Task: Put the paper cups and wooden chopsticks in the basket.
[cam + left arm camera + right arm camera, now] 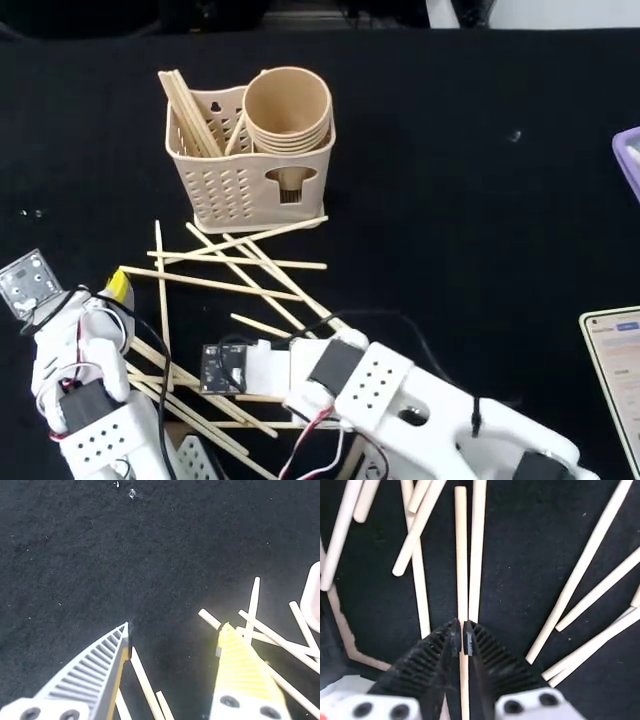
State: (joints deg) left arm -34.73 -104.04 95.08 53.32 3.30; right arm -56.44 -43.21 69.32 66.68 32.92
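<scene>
Cups first, high view: paper cups [287, 105] sit stacked inside the basket [235, 190] w/ a few chopsticks [190, 105] next to them, but lots more lie scattered on the black table [480, 200] between basket and arms.

Left wrist view: left gripper [175, 626] is spread apart, holding nothing, over bare table w/ chopsticks just beside it.

Right wrist view: right gripper [462, 625] is pinched together on nothing, just above one chopstick [461, 555], low on the table.

So imo it's the pick-up step for that one. Next it needs the gripper opened, lowered and closed around it, then a lift w/o dragging the neighbours, then a carry over to the basket.
</scene>
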